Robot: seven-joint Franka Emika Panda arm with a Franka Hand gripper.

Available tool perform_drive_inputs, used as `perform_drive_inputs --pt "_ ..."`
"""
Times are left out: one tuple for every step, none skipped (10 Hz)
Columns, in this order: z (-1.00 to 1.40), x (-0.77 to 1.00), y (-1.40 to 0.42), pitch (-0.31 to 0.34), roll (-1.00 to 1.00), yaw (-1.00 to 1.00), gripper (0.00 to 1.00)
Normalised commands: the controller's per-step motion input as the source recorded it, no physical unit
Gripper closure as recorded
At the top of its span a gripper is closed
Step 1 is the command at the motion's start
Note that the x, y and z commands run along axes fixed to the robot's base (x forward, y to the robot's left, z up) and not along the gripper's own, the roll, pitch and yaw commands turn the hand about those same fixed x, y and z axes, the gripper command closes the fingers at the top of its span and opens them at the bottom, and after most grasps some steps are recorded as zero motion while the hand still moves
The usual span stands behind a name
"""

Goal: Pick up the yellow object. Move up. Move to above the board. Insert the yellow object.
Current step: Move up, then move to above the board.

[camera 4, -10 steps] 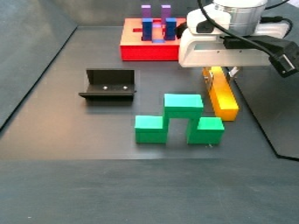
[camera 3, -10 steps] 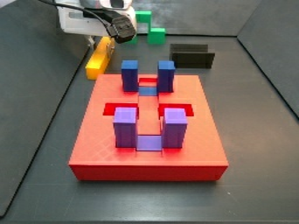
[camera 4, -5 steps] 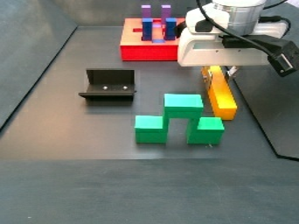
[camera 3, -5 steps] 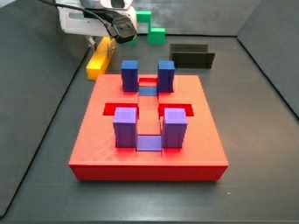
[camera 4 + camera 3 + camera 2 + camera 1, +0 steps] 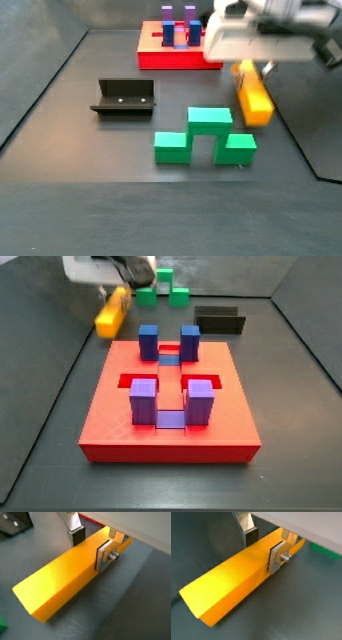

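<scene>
The yellow object (image 5: 112, 312) is a long yellow-orange bar, held off the dark floor to the far left of the board (image 5: 167, 428). My gripper (image 5: 118, 294) is shut on it near its middle. In both wrist views the silver fingers (image 5: 276, 556) clamp the bar's two sides (image 5: 60, 577), and the gripper (image 5: 91, 544) straddles it (image 5: 228, 582). In a side view the bar (image 5: 253, 95) hangs tilted under the gripper (image 5: 251, 68), to the right of the red board (image 5: 171, 59). The board carries blue posts (image 5: 150, 340) and purple posts (image 5: 143, 402).
A green stepped block (image 5: 201, 136) lies just in front of and left of the bar. The dark fixture (image 5: 124, 97) stands further left. In a side view the green block (image 5: 168, 286) and the fixture (image 5: 221, 322) lie behind the board.
The gripper has risen with the yellow bar in it. The bar has left the floor and now hangs higher in both side views.
</scene>
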Motion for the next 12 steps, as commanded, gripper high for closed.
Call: perform_drive_inputs --pt "0.27 -0.02 0.02 0.045 0.00 0.00 1.00" --pt "1.40 0.00 0.00 0.000 0.00 0.00 1.00" --pt "1.40 -0.02 0.00 0.024 0.00 0.00 1.00" --pt "1.40 -0.05 -0.01 0.024 -0.01 0.00 1.00" --pt "1.40 -0.03 -0.01 0.002 -0.01 0.00 1.00" --pt "1.40 0.01 0.00 0.038 -0.01 -0.01 1.00" --pt "1.40 0.02 -0.01 0.075 -0.02 -0.01 1.00" --pt "1.40 0.00 -0.01 0.078 -0.02 0.00 1.00" --pt "0.68 0.01 -0.01 0.038 -0.02 -0.01 1.00" --pt "0.38 0.04 0.00 0.041 -0.02 -0.01 1.00" --pt "0.23 0.04 0.00 0.053 -0.02 0.00 1.00" --pt "0.17 0.03 0.00 0.052 -0.02 0.00 1.00"
